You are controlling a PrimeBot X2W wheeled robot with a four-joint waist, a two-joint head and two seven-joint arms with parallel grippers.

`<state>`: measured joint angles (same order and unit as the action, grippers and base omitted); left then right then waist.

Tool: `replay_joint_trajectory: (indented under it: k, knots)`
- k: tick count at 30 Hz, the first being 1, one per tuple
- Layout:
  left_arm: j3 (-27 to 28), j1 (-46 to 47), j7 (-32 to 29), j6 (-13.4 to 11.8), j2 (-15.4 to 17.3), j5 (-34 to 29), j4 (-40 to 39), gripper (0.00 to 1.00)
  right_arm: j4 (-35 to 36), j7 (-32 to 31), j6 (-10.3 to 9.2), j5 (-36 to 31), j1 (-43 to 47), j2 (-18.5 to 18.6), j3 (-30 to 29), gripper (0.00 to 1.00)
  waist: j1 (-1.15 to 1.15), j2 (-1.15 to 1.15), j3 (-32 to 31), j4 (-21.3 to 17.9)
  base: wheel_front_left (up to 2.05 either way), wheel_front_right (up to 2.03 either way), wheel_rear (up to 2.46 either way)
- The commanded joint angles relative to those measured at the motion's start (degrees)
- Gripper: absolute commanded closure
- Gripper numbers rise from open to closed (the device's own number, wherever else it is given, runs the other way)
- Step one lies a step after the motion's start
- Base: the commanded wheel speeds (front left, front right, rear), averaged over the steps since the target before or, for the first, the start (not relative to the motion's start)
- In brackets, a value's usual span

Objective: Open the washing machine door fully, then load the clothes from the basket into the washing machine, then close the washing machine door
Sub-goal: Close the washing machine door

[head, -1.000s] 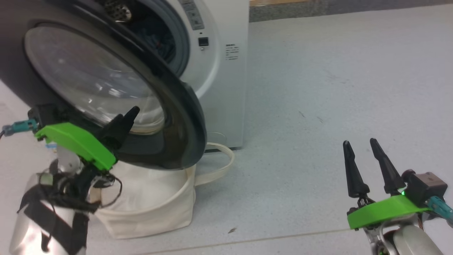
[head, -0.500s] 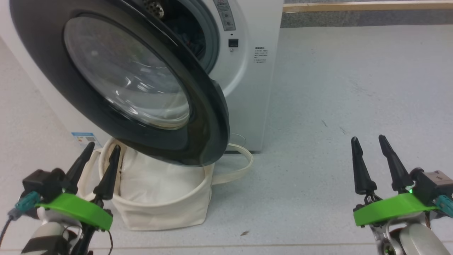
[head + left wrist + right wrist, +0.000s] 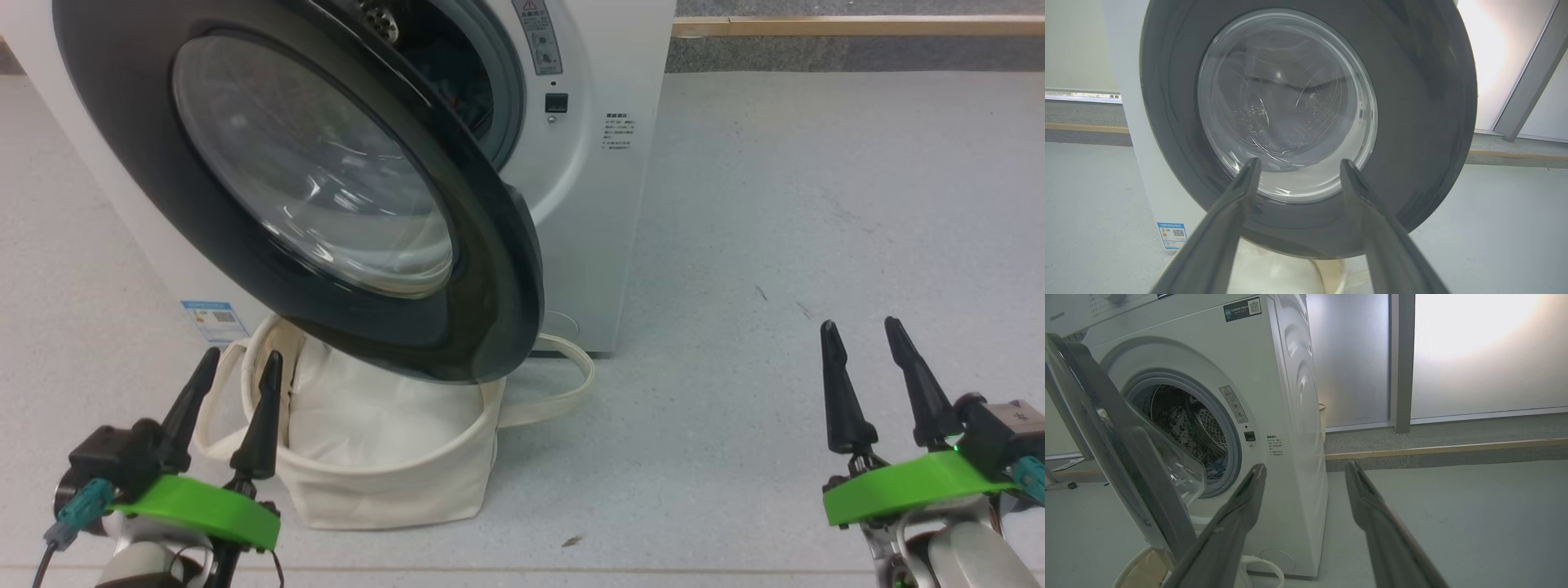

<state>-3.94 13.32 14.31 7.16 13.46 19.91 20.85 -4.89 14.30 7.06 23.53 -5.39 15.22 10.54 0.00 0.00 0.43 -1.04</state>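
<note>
The white washing machine (image 3: 588,204) stands at the top of the head view. Its black-rimmed washing machine door (image 3: 490,269) hangs about half open, out over the cream basket (image 3: 384,490). Plain white cloth shows inside the basket. Some blue fabric, the clothes (image 3: 1218,468), lies low in the steel drum (image 3: 1184,420). My left gripper (image 3: 242,359) is open and empty, low in front of the basket's left side; in the left wrist view the left gripper (image 3: 1301,162) faces the door's glass bowl (image 3: 1286,106). My right gripper (image 3: 860,325) is open over bare floor, far to the right of the machine.
A blue label sticker (image 3: 214,320) sits low on the machine's front. One basket handle (image 3: 563,384) loops out onto the grey floor (image 3: 775,204). A wooden strip (image 3: 857,26) and frosted panels (image 3: 1474,355) bound the far side.
My left gripper has moved away from the door's lower rim to a spot in front of the basket. The head camera has shifted. The right gripper has barely moved.
</note>
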Motion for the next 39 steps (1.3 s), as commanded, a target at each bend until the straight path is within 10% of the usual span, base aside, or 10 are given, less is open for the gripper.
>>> replay_joint_trajectory:
  k: [1,13,15,28,39]
  knots:
    - [2.69,1.95,0.68,0.32,1.06,-0.31,-1.98,0.00,1.91,0.70,0.43,-0.20,-0.78,0.69,0.81,0.00,0.00,0.00,-0.05,0.15,0.00,0.00,0.00]
    - [3.28,1.80,0.68,0.33,0.25,-0.39,-0.68,0.00,0.54,0.70,0.43,0.39,-1.32,1.30,1.48,0.02,0.00,0.00,-0.10,1.29,0.00,0.00,0.00]
    - [3.40,1.87,0.68,0.33,0.20,-0.43,-0.58,0.00,0.34,0.70,0.43,0.39,-1.71,1.42,2.02,1.00,0.00,0.00,-0.07,1.63,0.00,0.00,0.00]
    - [2.12,3.61,0.69,0.33,-2.52,-0.47,0.58,0.00,-7.61,0.70,0.43,1.11,-13.00,-1.80,20.21,1.00,0.00,0.00,0.18,9.91,0.00,0.00,0.00]
    - [-5.01,6.25,0.69,0.33,-3.15,1.65,2.09,0.00,-22.44,0.70,0.43,4.24,-21.92,-4.24,22.59,1.00,0.00,0.00,1.11,18.61,0.00,0.00,0.00]
